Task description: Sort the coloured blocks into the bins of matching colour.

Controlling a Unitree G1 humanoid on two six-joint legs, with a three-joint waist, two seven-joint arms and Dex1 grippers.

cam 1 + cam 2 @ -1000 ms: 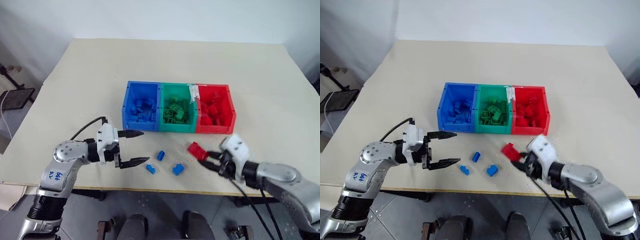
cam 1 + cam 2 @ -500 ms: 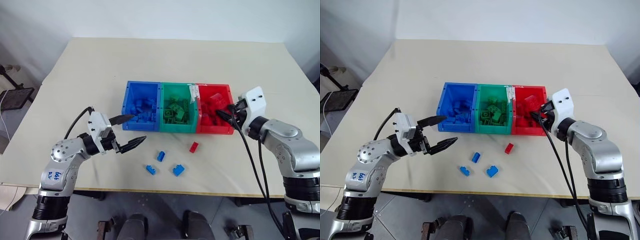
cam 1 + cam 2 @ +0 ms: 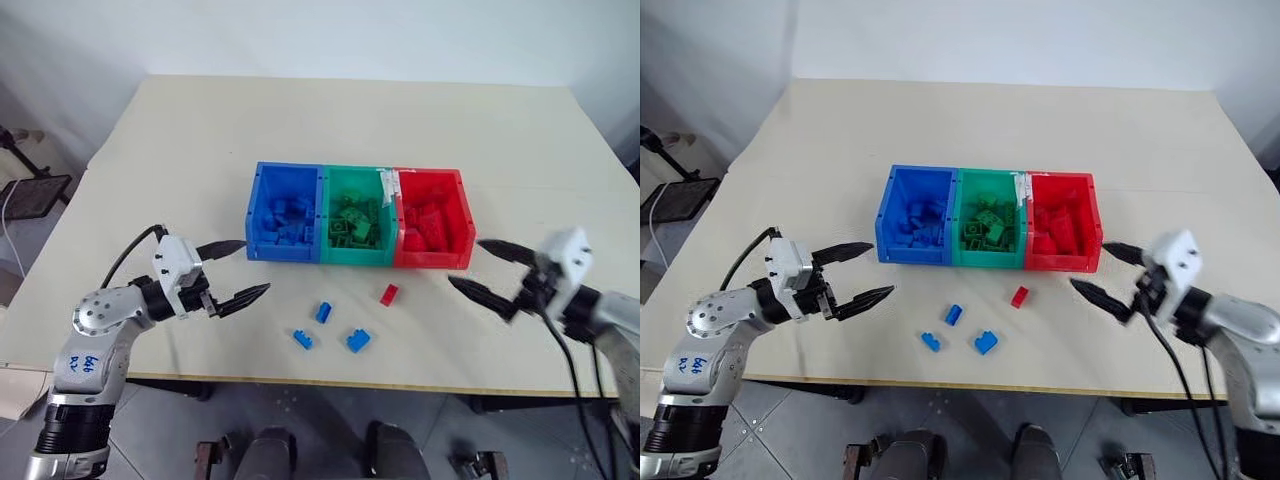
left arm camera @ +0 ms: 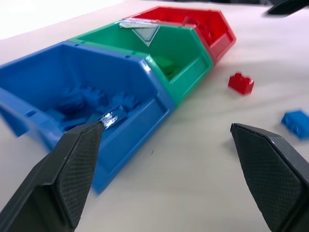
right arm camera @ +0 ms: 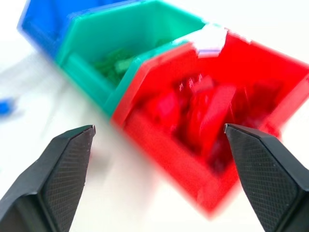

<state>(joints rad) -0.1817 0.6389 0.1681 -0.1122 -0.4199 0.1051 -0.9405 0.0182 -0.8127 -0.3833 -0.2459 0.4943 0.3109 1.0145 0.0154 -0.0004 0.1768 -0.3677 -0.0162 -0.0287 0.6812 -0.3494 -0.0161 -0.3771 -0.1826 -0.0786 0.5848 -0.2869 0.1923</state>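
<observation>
Between picks: left claw (image 3: 232, 270) and right claw (image 3: 487, 270) wide open, empty. Next: small red block (image 3: 388, 294) (nearest red bin (image 3: 457, 210)) to be grasped.

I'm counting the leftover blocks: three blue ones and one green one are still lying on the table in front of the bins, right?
Almost. The three blue blocks are there, but the fourth block is a red block, not green. The left eye view shows it on the table, in front of the bins.
</observation>
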